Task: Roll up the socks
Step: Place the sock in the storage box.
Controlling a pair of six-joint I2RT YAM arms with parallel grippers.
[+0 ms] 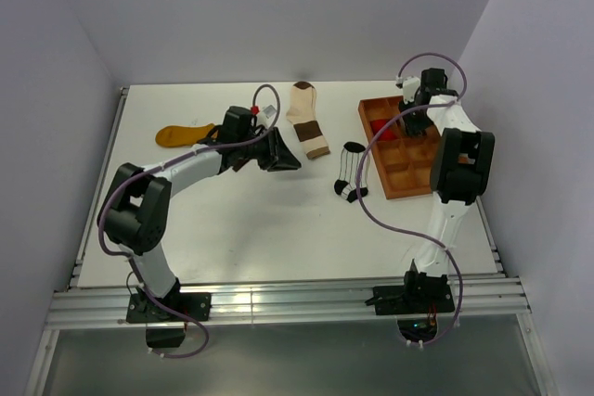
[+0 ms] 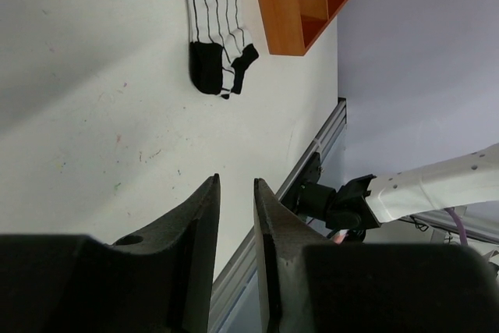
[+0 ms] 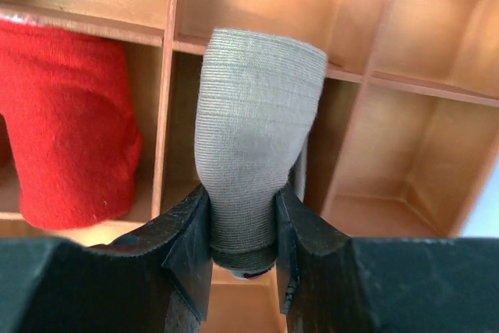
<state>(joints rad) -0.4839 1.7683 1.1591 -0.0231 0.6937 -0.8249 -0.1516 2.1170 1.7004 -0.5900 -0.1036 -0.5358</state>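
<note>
**Taupe roll over the tray, three socks to go**

Taupe fabric fills your right wrist view. The right gripper (image 3: 243, 232) is pinching the taupe sock (image 3: 257, 115) low on its bundle, so the rolled end stands up clear of the fingers and points at the tray (image 3: 405, 83). Gripping it at the base probably keeps the roll from springing open, and leaves the free end able to enter a compartment first. The roll hangs over the open cell just beside the red sock (image 3: 66, 138), which already sits in its own compartment. The open cell next to the red sock looks like your target. How far above the tray floor the roll hangs, you cannot tell from here.

Your left gripper (image 2: 236, 193) holds nothing. Its fingers are drawn almost together, with only a slim gap, and it hovers above bare table (image 1: 232, 229) near the middle.

Three socks lie flat and unrolled on the table:
- The striped sock (image 1: 351, 172) is just beside the tray's near-left corner.
- The cream-and-brown sock (image 1: 308, 118) lies further back.
- The mustard sock (image 1: 176, 134) is off to the left, partly behind the left arm.

Judging by that, you are under halfway. Watch that the roll does not catch on the divider as it goes down.
</note>
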